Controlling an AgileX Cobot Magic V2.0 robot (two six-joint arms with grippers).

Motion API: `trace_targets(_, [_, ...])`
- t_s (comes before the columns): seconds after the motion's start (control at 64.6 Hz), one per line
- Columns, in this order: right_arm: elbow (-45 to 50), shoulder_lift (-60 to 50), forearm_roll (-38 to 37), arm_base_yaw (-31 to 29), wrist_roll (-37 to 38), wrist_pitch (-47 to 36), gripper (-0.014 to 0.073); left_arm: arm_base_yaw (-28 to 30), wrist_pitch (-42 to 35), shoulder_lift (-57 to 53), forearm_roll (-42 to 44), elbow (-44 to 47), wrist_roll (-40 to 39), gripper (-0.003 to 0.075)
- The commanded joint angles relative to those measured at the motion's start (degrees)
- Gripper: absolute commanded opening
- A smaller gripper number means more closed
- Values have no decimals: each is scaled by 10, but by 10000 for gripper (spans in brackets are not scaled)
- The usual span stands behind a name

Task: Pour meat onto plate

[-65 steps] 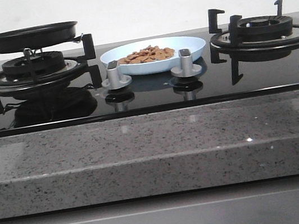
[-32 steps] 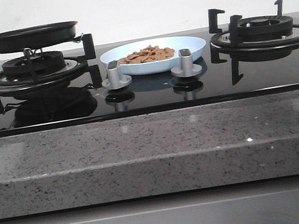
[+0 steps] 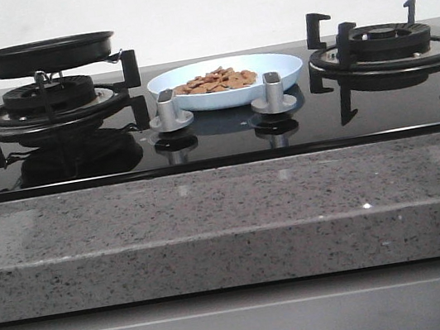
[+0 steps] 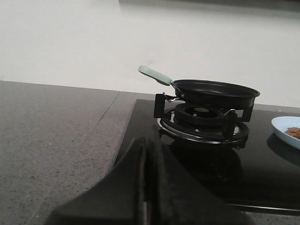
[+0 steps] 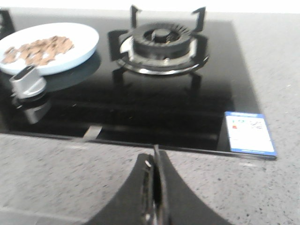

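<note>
Meat (image 3: 217, 81) heaped on the plate (image 3: 283, 63), two knobs (image 3: 170, 111) just in front.
Frying pan (image 3: 43, 54) sits beside the plate on its burner; left end effector (image 4: 145, 187) and right end effector (image 5: 153, 187) both pinched closed, empty.

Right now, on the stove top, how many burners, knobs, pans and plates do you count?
Burners: 2 (left, right)
Knobs: 2 (left, right)
Frying pan: 1
Plate holding the meat: 1
Total: 6
</note>
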Motion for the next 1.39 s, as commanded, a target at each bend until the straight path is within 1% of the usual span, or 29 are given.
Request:
trace_targets(0.0, [33,-30,-2,-12,-6,-108,-69,-4,-43,-10,-5,4,0,-20])
trace_targets(0.155, [95,-65,-2,-23,-6,-162,-69,-4,-43,-10,-5,4,0,-20])
trace_targets(0.341, [156,-107,3,-22,-6,-234,-69,-4,-43,-10,-5,4,0,-20])
trace_targets(0.387, [153,-111,4,-22,-6,-224,-69,-4,-43,-10,-5,4,0,-20])
trace_targets(0.944, [154,-109,4,-24,-6,-237,-69,-4,-43,-10,-5,4,0,-20])
trace_targets(1.006, [154,-109,-9,-24,-4,-244,-69,-4,-43,-10,-5,4,0,-20])
trace_targets(1.161, [154,-109,-79,-24,44,-259,-69,-4,-43,-10,-5,4,0,-20])
trace_targets(1.378, [154,-109,-84,-24,55,-288,-69,-4,-43,-10,-5,4,0,-20])
